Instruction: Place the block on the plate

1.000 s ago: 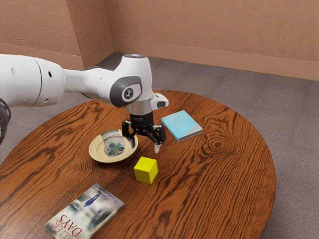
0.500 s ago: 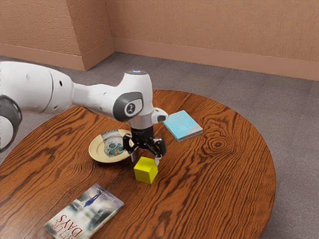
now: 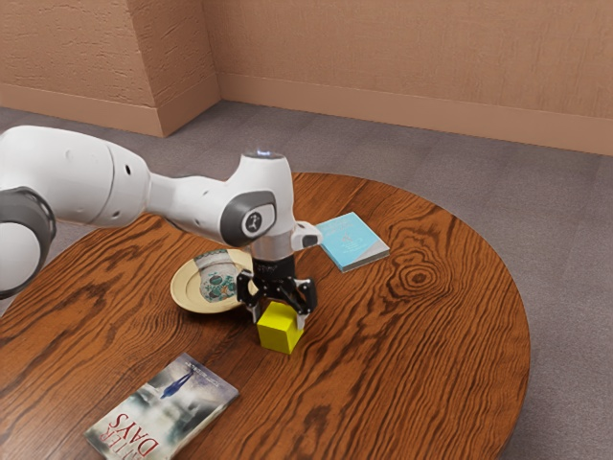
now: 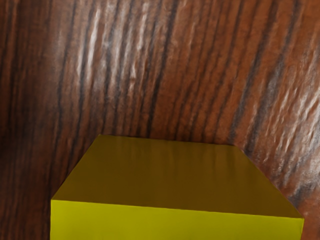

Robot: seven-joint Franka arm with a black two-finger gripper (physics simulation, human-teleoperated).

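My gripper (image 3: 278, 319) is low over the table, straddling the yellow block (image 3: 277, 332), with one finger against each of two sides. It appears shut on the block, whose lower part still looks level with the tabletop. Toward the exterior view's left is the cream plate (image 3: 193, 300) with a patterned middle, its near edge partly behind the hand. Close under my hand in the wrist view, the block (image 4: 175, 172) shows a dark upper face and a bright yellow one.
A blue book (image 3: 351, 239) lies beyond the hand on the wooden table (image 3: 421, 359). Another book (image 3: 165, 406), with a figure on its cover, lies near the exterior view's lower left. My arm reaches over the table's left side.
My hand has come down from above to around the block, and the fingers stand slightly closer together. The block, plate and books have stayed where they were.
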